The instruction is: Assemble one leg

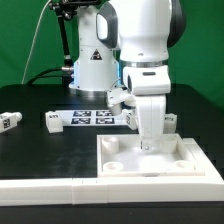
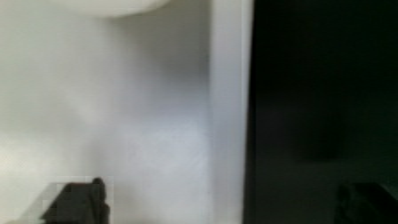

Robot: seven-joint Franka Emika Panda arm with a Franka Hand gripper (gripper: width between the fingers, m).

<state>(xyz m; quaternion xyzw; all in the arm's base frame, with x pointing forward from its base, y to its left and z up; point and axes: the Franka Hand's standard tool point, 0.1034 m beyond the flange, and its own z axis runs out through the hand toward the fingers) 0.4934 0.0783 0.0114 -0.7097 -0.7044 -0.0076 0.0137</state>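
The gripper (image 1: pixel 150 142) hangs pointing down over the far rim of the tray (image 1: pixel 190 165), which lies on the black table (image 1: pixel 40 150) toward the exterior view's right. In the wrist view the gripper (image 2: pixel 217 203) has its two dark fingertips (image 2: pixel 73 202) set wide apart, with nothing between them except the tray's white floor, its brighter rim and the black table beyond. A round post (image 2: pixel 125 6) in the tray shows at the edge of that view. One leg (image 1: pixel 9 120) lies on the table at the exterior view's far left, well apart from the gripper and the tray. The marker board (image 1: pixel 88 118) lies between that leg and the arm. Two small white pieces (image 1: pixel 170 122) near the arm, one on either side of it, may be more legs, but I cannot tell.
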